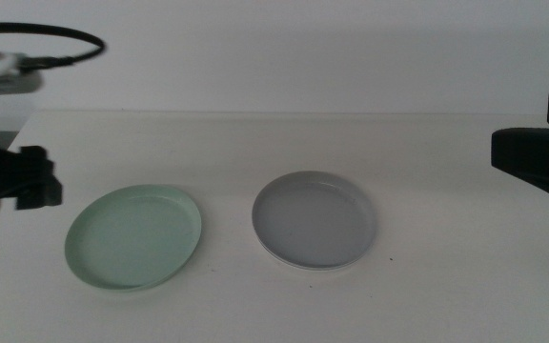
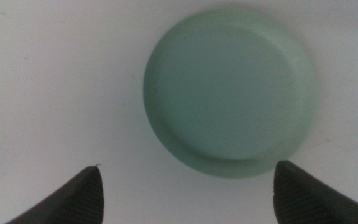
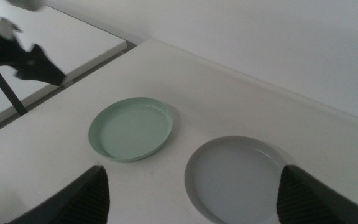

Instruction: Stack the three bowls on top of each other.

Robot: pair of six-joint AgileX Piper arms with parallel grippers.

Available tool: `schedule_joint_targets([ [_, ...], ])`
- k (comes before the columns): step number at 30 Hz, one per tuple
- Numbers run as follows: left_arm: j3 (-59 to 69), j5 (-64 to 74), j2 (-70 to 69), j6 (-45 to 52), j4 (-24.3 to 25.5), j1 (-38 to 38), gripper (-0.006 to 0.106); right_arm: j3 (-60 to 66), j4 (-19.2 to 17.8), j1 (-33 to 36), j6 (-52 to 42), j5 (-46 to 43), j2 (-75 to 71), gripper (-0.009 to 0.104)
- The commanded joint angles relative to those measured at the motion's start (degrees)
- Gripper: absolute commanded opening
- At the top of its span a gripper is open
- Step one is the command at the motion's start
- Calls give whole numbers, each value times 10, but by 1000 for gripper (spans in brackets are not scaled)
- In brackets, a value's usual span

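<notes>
A mint green bowl (image 1: 133,236) lies on the white table (image 1: 446,286) at the left. To its right lies a grey bowl (image 1: 315,219), apart from it. A thin white rim (image 1: 298,267) shows under the grey bowl's near edge, so the white bowl seems to lie beneath it. My left gripper (image 2: 188,167) hangs open above the green bowl (image 2: 229,87), its jaws wide apart and empty. My right gripper (image 3: 192,168) is open too, held high to the right of both the green bowl (image 3: 132,129) and the grey bowl (image 3: 238,177).
The left arm (image 1: 17,181) comes in at the left edge with a black cable loop (image 1: 55,38) above it. The right arm (image 1: 537,152) is at the right edge. The table's far edge meets a white wall.
</notes>
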Motion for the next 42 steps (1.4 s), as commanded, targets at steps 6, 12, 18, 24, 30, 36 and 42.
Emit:
schedule_joint_targets([
  [6,-91,-12,181,49,-8,42,94,3,2,-4,-4,0,-2,93],
  [12,-152,-17,316,88,-24,78,94,3,3,-4,-4,0,-2,93],
  [18,-159,-44,401,167,-117,78,94,3,3,-4,-4,0,-2,93],
  [24,-159,-78,425,179,-142,78,94,3,3,-4,-4,0,-2,93],
  [30,-159,-94,438,178,-143,78,92,3,3,-4,-4,0,-2,93],
  [36,-159,-94,460,174,-143,79,80,3,3,-4,-4,0,-2,93],
  [42,-159,-82,479,168,-150,79,58,3,3,-4,-4,0,-2,93],
])
